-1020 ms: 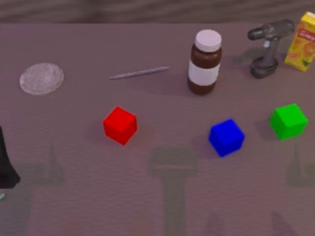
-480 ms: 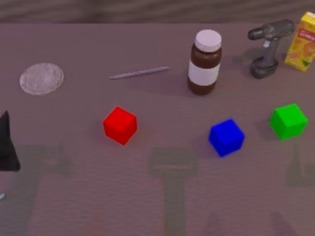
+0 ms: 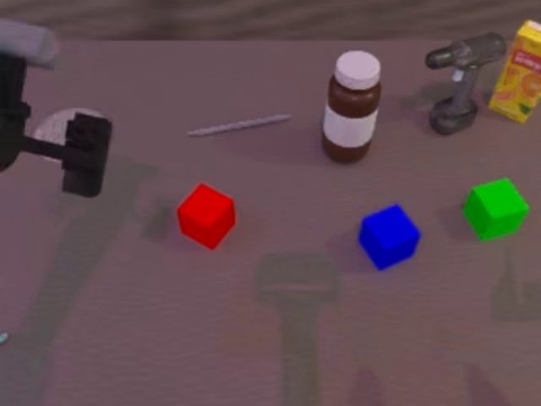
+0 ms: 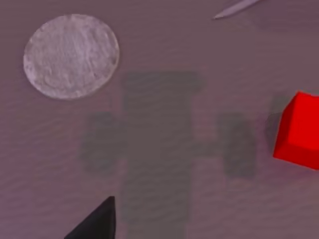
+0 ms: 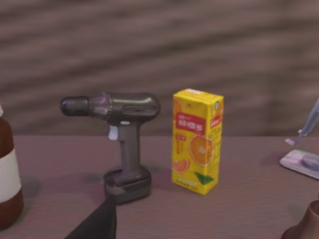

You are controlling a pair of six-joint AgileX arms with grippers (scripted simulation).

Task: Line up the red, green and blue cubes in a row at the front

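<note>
- Left gripper (image 3: 84,156) hangs over the table's left side, above the grey disc (image 3: 52,127), which it partly hides in the top view.
- Jaw state: cannot tell. Top view shows only a dark block; the left wrist view catches only one dark fingertip at the frame edge.
- Red cube (image 3: 205,215) sits to the right of the left gripper and a bit toward the front, near but clearly apart, nothing between them.
- Left wrist view agrees: red cube (image 4: 299,132) is cut by the frame edge, off to one side of the gripper's shadow, so the jaws are not centred over it.
- The cube is turned only slightly off square to the table edges; no long axis, so the jaws likely need to square to a pair of its faces.
- Blue cube (image 3: 389,236) lies right of centre; green cube (image 3: 495,207) is farther right, near the table's right edge. All three rest on the table (image 3: 270,338), well apart, only roughly level.
- Right arm is out of the top view, parked; its wrist camera faces the drill (image 5: 119,144) and juice carton (image 5: 196,140).
- Judgement: left arm is nearer the red cube and probably takes it first; the blue and green cubes suit the right arm.
</note>
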